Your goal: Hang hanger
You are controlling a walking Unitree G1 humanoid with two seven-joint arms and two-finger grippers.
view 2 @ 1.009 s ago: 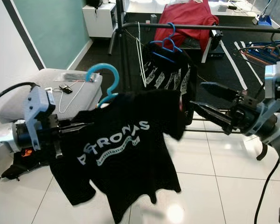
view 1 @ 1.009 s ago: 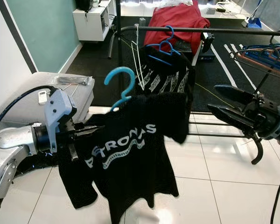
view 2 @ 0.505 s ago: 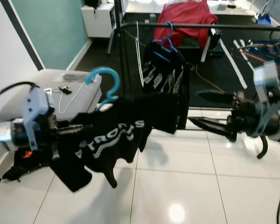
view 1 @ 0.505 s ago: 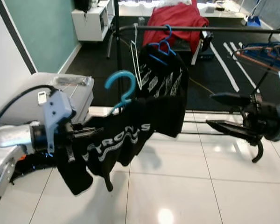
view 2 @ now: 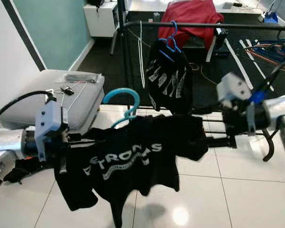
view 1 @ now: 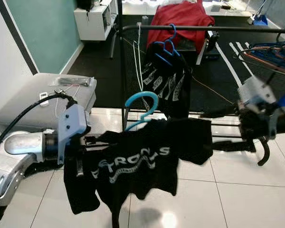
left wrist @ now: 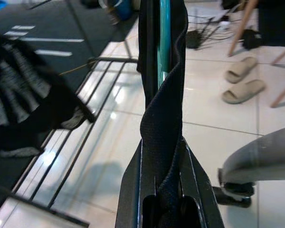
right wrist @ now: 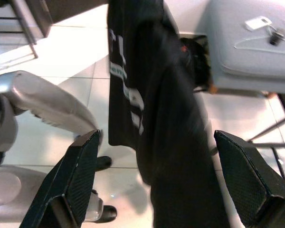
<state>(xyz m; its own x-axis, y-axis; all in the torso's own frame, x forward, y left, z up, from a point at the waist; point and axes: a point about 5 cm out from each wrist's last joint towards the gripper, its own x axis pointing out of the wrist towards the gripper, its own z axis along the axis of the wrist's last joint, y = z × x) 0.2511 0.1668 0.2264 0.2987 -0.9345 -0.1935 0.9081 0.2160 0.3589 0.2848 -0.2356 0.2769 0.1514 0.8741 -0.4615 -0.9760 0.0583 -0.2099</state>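
Taking the black clothes rail [view 1: 204, 29] as the landmark, everything at work sits on the robot's side of it, over the white tiled floor [view 1: 237, 190].

Nearest is the left gripper [left wrist: 164, 190], its two black fingers [left wrist: 133, 190] pressed together on the shoulder of the black T-shirt [view 1: 142, 166] and the teal hanger [view 1: 141, 107] inside it; the wrist view shows the cloth and a strip of teal plastic pinched between them. The shirt (white lettering across its chest) hangs below and in front of the rail, spread roughly level between the two arms. The hanger's hook rises above the collar, lower than the rail and not touching it.

The right gripper [right wrist: 166, 156] is at the shirt's other shoulder, toward the rail's right-hand end. Its fingers [right wrist: 83, 166] are spread wide, one on either side of the hanging cloth, and neither pad touches it in the wrist view.

On the rail itself a second black garment [view 1: 166, 80] with white print hangs from a blue hanger [view 1: 168, 45], and a thin white wire hanger [view 1: 140, 57] hangs just beside it toward the rail's left post.

Left of the rail's post stands a grey padded seat [view 1: 23, 99] with small items on top. Behind the rail lies a red cloth [view 1: 180, 21] over dark flooring.
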